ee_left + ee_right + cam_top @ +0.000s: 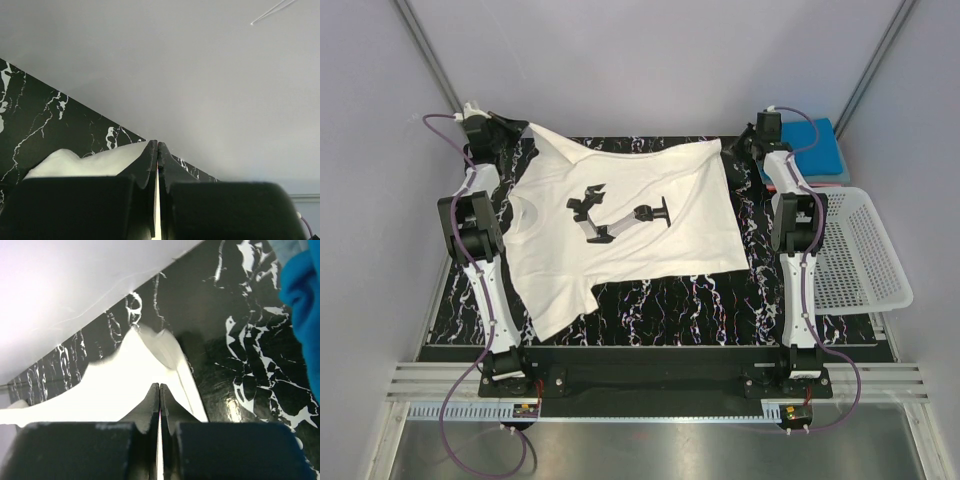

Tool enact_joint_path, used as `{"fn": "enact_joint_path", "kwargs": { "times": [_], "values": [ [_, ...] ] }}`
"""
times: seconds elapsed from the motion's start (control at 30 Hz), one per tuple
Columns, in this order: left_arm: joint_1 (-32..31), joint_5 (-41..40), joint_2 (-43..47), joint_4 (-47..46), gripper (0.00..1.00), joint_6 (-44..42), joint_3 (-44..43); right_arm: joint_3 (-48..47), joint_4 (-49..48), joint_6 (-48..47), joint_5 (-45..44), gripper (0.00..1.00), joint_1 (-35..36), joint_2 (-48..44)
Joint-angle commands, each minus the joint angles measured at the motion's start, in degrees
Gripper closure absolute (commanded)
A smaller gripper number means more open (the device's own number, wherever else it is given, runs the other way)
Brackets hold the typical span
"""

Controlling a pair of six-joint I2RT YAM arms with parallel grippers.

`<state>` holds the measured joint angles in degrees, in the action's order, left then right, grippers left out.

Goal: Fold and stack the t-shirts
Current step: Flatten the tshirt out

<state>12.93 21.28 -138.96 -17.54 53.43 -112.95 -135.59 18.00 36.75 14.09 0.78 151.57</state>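
A white t-shirt [620, 225] with a black chest print lies spread flat on the black marbled table [670, 300]. My left gripper [498, 130] is at the shirt's far left corner. In the left wrist view its jaws [157, 145] are shut, with a sliver of white cloth [75, 162] pinched between them. My right gripper [745, 148] is at the far right corner. It is also shut [159, 386], with the white t-shirt [125, 380] under and between its fingers. A folded bright blue t-shirt [820, 148] lies on the table's far right corner and shows at the edge of the right wrist view [302, 300].
A white plastic lattice basket [898, 290] stands on the right side of the table, beside the right arm. Grey walls close the space at the back and on both sides. The arm bases sit on a rail at the near edge.
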Motion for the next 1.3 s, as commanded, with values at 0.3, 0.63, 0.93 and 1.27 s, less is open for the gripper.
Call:
{"fn": "enact_joint_path", "kwargs": {
  "times": [0.3,0.63,0.93,1.27],
  "values": [
    [0.3,1.5,1.0,-2.9,1.00,-3.9,-1.0,-6.2,-0.8,3.0,0.2,0.71,0.1,2.9],
    [0.8,-0.7,1.5,0.0,1.00,-6.0,-2.8,-7.9,3.5,-3.4,-2.2,0.57,2.3,2.2],
    [0.9,-5.0,-2.7,4.7,1.00,-5.8,-14.1,-2.7,4.5,-6.9,-5.7,0.57,2.7,-4.0],
    [-0.1,-2.1,-2.4,0.1,1.00,-4.3,-11.4,-11.2,-3.2,-0.3,-3.3,0.46,2.9,4.5]
  ]
}}
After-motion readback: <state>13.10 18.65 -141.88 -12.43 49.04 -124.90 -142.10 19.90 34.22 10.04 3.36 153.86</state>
